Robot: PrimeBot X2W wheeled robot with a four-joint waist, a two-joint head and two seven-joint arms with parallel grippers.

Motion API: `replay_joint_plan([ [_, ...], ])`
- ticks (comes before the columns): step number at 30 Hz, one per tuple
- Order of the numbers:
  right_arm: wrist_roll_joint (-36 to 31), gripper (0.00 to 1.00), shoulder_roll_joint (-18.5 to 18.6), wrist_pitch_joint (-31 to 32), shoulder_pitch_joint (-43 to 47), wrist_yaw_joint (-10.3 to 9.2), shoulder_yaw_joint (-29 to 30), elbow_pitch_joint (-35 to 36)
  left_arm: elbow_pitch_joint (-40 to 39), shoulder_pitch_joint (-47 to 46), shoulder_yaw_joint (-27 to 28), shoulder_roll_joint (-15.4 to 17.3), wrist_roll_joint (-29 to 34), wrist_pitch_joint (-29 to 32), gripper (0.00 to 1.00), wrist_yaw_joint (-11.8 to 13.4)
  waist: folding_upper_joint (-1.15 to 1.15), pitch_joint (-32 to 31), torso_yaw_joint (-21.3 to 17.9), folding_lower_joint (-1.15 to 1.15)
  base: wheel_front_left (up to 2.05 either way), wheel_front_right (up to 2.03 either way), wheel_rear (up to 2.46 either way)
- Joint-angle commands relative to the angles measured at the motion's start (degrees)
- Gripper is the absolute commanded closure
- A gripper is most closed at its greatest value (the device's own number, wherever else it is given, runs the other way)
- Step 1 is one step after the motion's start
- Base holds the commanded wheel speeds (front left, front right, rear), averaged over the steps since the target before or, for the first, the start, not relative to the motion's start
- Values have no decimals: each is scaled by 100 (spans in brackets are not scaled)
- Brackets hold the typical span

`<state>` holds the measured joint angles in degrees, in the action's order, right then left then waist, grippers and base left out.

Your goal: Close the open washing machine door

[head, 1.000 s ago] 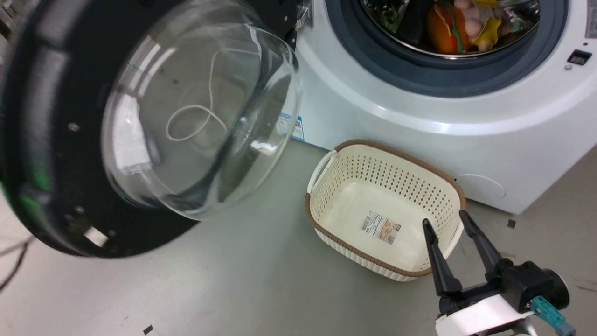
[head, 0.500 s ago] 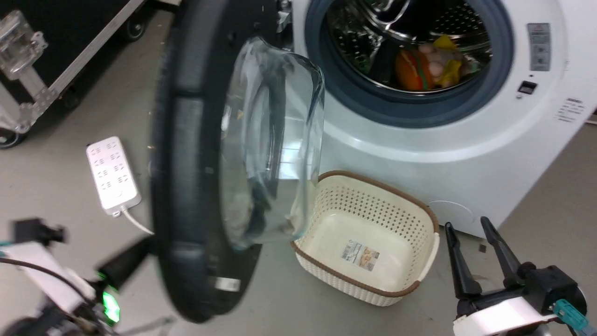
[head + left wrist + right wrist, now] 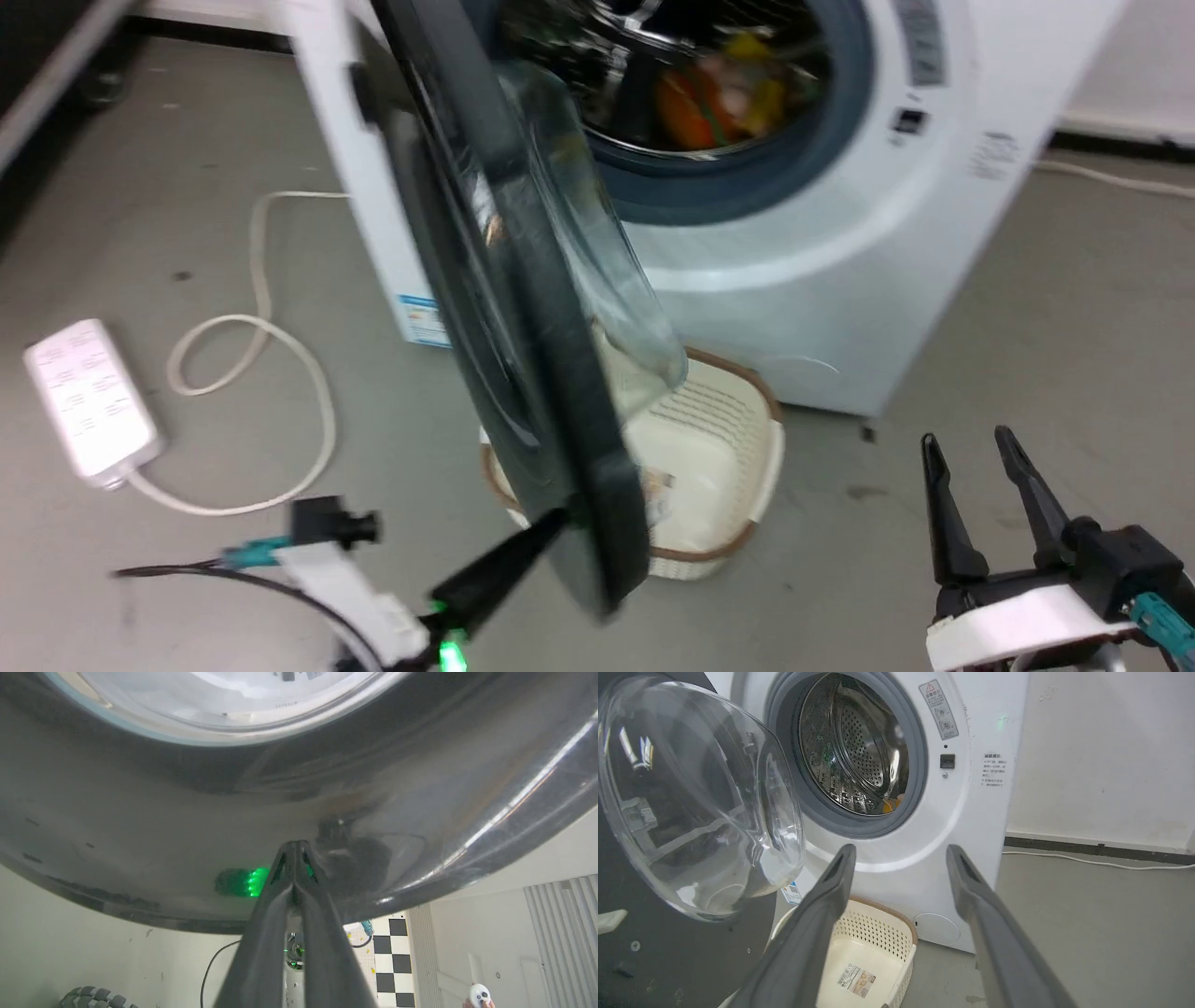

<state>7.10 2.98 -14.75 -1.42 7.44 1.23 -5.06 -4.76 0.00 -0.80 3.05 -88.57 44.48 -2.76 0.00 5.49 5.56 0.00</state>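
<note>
The washing machine door (image 3: 523, 373) stands half open and edge-on in the head view, its glass bowl (image 3: 616, 289) facing the drum. The same black door (image 3: 668, 952) and bowl (image 3: 700, 798) show at the left of the right wrist view. My left gripper (image 3: 555, 516) is shut, and its tip (image 3: 295, 843) presses against the door's glossy outer face (image 3: 187, 812) near the lower rim. The white washing machine (image 3: 794, 252) has colourful items in its steel drum (image 3: 709, 93). My right gripper (image 3: 990, 448) is open and holds nothing, right of the basket, its fingers (image 3: 831, 882) aimed toward the machine (image 3: 971, 812).
A cream perforated basket (image 3: 738, 439) sits on the floor below the drum, partly behind the door. A white power strip (image 3: 89, 401) and its looped cable (image 3: 280, 373) lie at the left. A hand holding a white remote (image 3: 479, 995) shows low in the left wrist view.
The door has swung from wide open toward the drum and now stands edge-on. My left gripper has come in behind it, against its outer face. The head camera has also shifted.
</note>
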Motion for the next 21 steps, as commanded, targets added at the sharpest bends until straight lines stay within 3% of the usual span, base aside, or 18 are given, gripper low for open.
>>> replay_joint_plan([
  [1,-41,0,-10,-25,-103,5,13,14,143,-185,-363,-16,-73,-334,100,-118,0,306,-481,0,0,0,0],
  [10,139,0,-10,-25,-368,5,49,67,921,-1354,-1282,-16,-197,-1880,100,-352,0,1058,-1698,0,0,0,0],
  [17,428,0,-10,-25,-497,5,-38,7,1713,-2606,-1507,-17,-405,-3050,100,-372,0,1482,-2524,0,0,0,0],
  [21,536,0,-10,-25,-536,5,-88,-27,2156,-3180,-1516,-17,-468,-3518,100,-356,0,1569,-2760,0,0,0,0],
])
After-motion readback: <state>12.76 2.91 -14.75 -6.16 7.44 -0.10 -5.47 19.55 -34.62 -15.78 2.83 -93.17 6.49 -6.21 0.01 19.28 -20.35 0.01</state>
